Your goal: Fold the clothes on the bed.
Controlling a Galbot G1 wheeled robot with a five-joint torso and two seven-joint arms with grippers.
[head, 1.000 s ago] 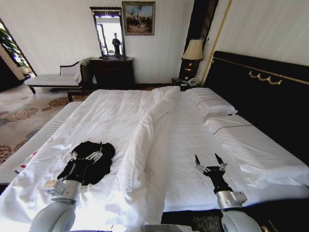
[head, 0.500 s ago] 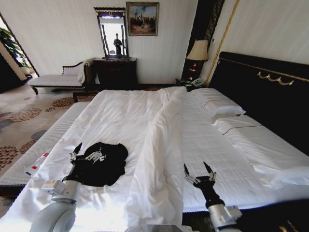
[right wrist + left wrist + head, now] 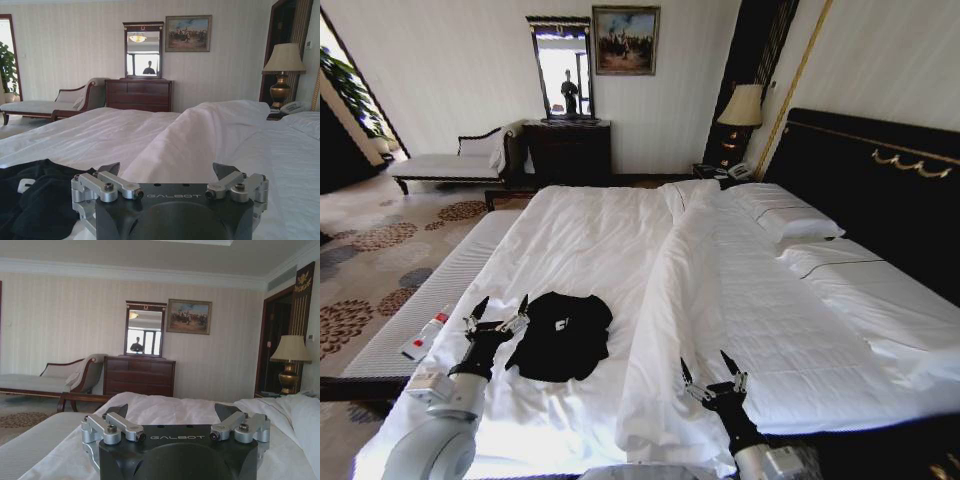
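My left gripper (image 3: 498, 313) hovers over the near left part of the bed (image 3: 580, 230), jaws spread wide and holding nothing, just beside the black T-shirt (image 3: 563, 336), which lies spread out flat on the white sheet. My right gripper (image 3: 712, 375) hangs low at the bed's near edge, by the bunched duvet (image 3: 680, 290), jaws also wide open and empty, the shirt off to its left.
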